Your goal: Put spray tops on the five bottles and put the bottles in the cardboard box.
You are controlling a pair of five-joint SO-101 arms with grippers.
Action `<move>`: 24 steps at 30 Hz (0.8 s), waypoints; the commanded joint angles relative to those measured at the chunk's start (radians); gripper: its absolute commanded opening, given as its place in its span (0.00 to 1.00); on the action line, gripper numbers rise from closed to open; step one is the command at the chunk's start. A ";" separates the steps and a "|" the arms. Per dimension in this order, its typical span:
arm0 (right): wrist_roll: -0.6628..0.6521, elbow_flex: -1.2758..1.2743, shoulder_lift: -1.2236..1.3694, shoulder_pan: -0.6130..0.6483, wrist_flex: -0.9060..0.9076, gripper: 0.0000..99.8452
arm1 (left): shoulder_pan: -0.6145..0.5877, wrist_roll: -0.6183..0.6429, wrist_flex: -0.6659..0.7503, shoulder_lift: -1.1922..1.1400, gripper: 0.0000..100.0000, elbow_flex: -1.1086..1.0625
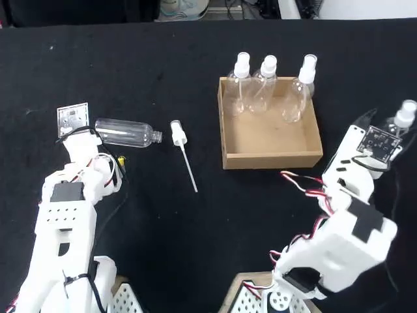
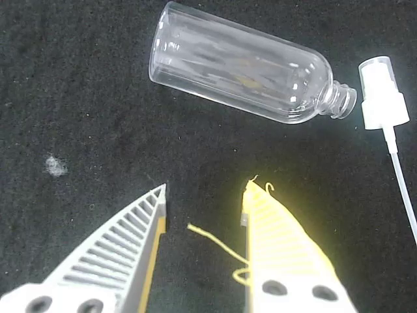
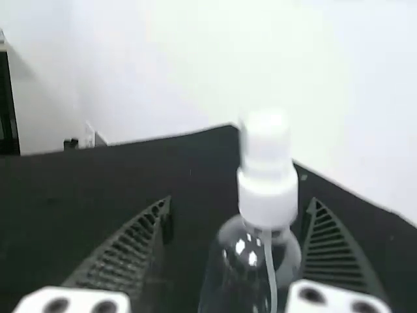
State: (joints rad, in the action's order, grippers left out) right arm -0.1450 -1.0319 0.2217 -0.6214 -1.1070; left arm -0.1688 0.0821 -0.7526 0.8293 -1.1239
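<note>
- Gripper status: left gripper (image 2: 205, 189) has its jaws apart with nothing between them, hanging low over the black table (image 1: 163, 65).
- Just past its tips, the uncapped bottle (image 2: 241, 72) lies on its side on the table, untouched.
- Loose spray top (image 2: 383, 91) lies just off that bottle's neck, with its dip tube trailing away across the table.
- Right gripper (image 3: 240, 200) sits around an upright capped bottle (image 3: 251, 261); can't tell whether it's clamped.
- That pair is near the cardboard box (image 1: 270, 158), outside its right wall.
- Inside the box, three capped bottles (image 1: 264, 91) stand upright in a row against the far wall.
</note>
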 commanded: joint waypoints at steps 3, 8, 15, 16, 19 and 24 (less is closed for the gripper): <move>-0.006 0.035 -0.094 -0.009 0.127 0.27 | 0.004 0.011 0.009 0.018 0.19 0.004; 0.000 0.111 -0.094 -0.052 0.290 0.27 | 0.004 0.011 0.009 0.018 0.19 0.004; 0.000 0.148 -0.094 -0.046 0.316 0.27 | 0.004 0.011 0.009 0.018 0.19 0.004; 0.000 0.154 -0.094 -0.046 0.318 0.27 | 0.004 0.011 0.009 0.018 0.19 0.004; 0.000 0.168 -0.093 -0.046 0.322 0.27 | 0.004 0.011 0.009 0.018 0.19 0.004; -0.005 0.166 -0.093 -0.052 0.322 0.23 | 0.004 0.011 0.009 0.018 0.19 0.004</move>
State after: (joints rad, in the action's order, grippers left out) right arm -0.1450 -0.9183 0.1895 -0.6552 -0.7894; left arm -0.1688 0.0821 -0.7526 0.8293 -1.1239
